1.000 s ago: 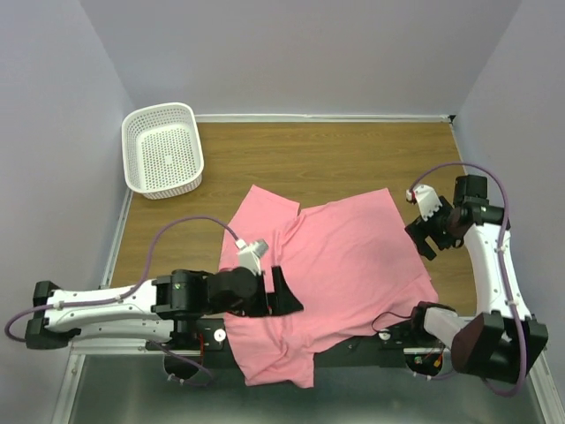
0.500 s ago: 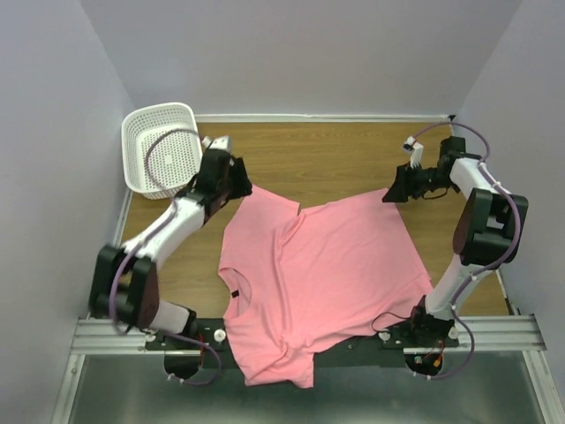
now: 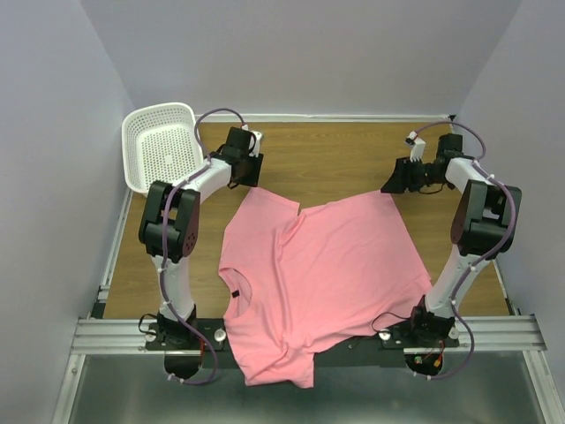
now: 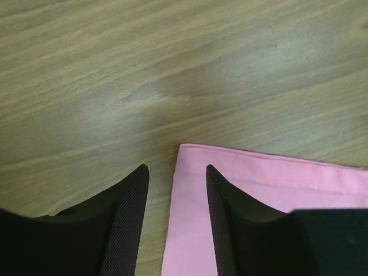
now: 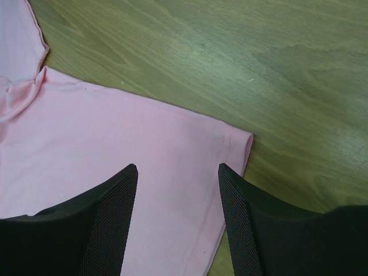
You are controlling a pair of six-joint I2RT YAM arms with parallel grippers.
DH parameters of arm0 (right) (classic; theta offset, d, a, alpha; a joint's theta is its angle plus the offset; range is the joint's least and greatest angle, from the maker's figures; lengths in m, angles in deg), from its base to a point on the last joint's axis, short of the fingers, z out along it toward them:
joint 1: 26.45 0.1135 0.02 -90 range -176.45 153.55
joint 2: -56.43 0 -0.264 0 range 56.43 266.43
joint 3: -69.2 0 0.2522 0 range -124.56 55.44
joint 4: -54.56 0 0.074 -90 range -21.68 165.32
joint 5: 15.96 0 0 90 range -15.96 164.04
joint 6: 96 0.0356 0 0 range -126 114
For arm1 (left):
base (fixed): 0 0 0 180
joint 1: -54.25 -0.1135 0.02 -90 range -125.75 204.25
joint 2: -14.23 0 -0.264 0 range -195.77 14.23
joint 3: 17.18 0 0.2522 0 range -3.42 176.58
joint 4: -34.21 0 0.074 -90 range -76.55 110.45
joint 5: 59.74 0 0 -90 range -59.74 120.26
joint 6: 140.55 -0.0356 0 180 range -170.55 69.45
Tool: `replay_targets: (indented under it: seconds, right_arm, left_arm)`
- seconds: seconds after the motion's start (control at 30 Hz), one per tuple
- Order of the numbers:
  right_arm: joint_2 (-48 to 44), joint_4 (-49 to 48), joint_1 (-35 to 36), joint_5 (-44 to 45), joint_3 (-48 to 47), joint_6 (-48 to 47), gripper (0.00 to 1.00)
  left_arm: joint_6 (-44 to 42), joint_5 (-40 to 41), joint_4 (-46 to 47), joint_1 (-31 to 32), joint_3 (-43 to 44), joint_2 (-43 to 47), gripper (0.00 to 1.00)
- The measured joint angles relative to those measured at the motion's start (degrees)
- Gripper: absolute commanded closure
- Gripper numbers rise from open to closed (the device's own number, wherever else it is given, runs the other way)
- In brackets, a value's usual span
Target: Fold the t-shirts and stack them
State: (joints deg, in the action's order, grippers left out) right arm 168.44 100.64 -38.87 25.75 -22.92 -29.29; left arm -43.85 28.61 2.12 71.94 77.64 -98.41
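Observation:
A salmon-pink t-shirt [image 3: 318, 274] lies spread across the wooden table, neck with a dark label at the near left, its near sleeve hanging over the front rail. My left gripper [image 3: 251, 174] is open, just above the shirt's far left corner [image 4: 195, 155], one finger over fabric and one over wood. My right gripper [image 3: 395, 184] is open above the shirt's far right corner [image 5: 236, 141]; pink fabric fills the gap between its fingers. Neither gripper holds cloth.
A white perforated basket [image 3: 162, 147] stands at the far left corner of the table, just left of the left arm. The wooden table [image 3: 335, 155] is bordered by lavender walls. A metal rail [image 3: 115, 331] runs along the near edge.
The left arm has swung from the near left out to the shirt's far left corner. The right gripper has moved to the far right corner. The shirt lies about as before.

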Motion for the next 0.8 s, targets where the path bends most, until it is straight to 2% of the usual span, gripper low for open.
replay_targets:
  seconds: [0.33, 0.5, 0.57, 0.63, 0.8]
  right_arm:
    - [0.33, -0.81, 0.0, 0.02, 0.0, 0.79, 0.34]
    - [0.35, -0.96, 0.0, 0.11, 0.0, 0.79, 0.34]
    - [0.37, -1.01, 0.0, 0.55, 0.0, 0.79, 0.34]
    - [0.63, -0.96, 0.0, 1.09, -0.17, 0.9, 0.34]
    - [4.2, -1.29, 0.0, 4.17, -4.2, 3.3, 0.35]
  left_arm:
    - [-7.76, -2.54, -6.93, -0.07, 4.37, -6.05, 0.54]
    - [-9.07, -3.65, -7.78, -0.07, 6.69, -7.54, 0.64]
    - [-9.22, -4.24, -7.78, -0.09, 6.69, -7.58, 0.78]
    - [-9.6, -4.79, -7.78, -0.09, 6.69, -7.58, 0.99]
    - [-9.62, -6.03, -7.74, -0.09, 6.62, -7.58, 1.0]
